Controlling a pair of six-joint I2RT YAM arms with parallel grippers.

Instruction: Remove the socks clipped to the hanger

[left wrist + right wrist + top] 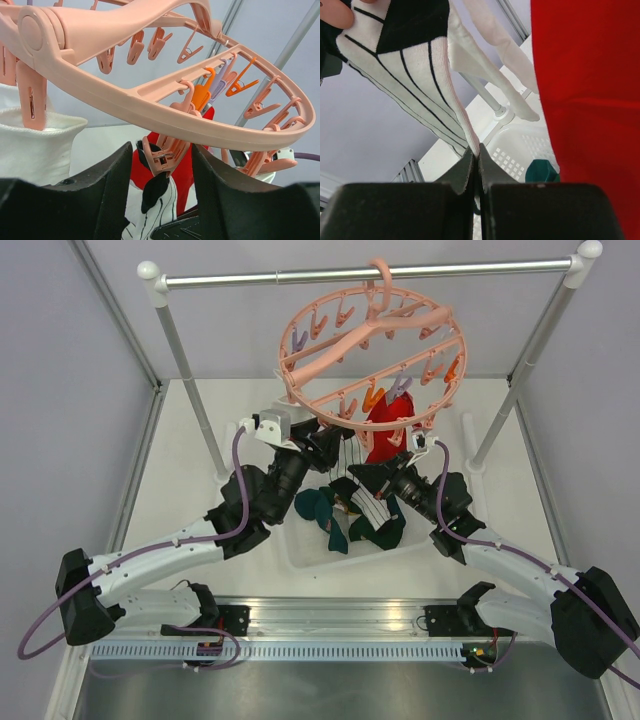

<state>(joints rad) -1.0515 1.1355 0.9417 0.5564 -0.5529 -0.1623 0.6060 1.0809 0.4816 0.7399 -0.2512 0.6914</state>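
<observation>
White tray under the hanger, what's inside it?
Inside the white tray lie dark teal socks. The hanging striped sock, the red sock and the right gripper cover part of its floor, so anything under them cannot be seen.

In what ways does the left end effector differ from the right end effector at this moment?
The left end effector is open, and a pink clip of the hanger shows between its fingers. The right end effector is shut on the lower edge of the striped sock. The left one seems to touch nothing, while the right one holds fabric. Both are black and raised beneath the hanger.
</observation>
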